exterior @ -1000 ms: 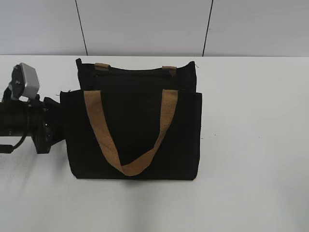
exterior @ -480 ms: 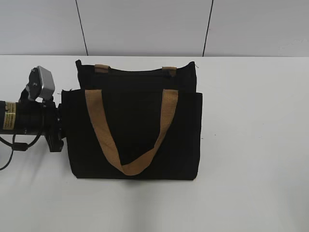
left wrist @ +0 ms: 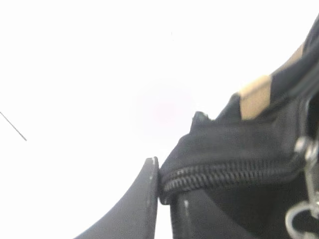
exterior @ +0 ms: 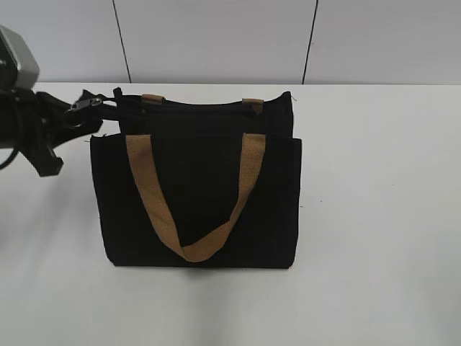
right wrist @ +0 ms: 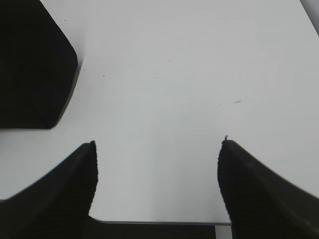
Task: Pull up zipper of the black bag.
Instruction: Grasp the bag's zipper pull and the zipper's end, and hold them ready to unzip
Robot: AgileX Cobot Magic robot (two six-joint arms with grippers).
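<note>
The black bag (exterior: pixel 202 194) lies on the white table with its two tan handles showing. Its zipper (left wrist: pixel 234 172) runs along the top edge. A small silver pull with a ring (left wrist: pixel 304 149) hangs at the right edge of the left wrist view. My left gripper (exterior: pixel 104 108) is at the bag's upper left corner. In the left wrist view its fingers (left wrist: pixel 167 181) are shut on the end of the zipper band. My right gripper (right wrist: pixel 157 149) is open and empty over bare table, with a corner of the bag (right wrist: pixel 30 64) to its upper left. It is out of the exterior view.
The white table (exterior: pixel 374 216) stretches to the right of and in front of the bag. A grey panelled wall (exterior: pixel 216 36) stands behind it. The table's near edge shows low in the right wrist view (right wrist: pixel 159 221).
My left arm has moved from the bag's left side at mid height up and back to the upper left corner. The bag has stayed almost in place.
</note>
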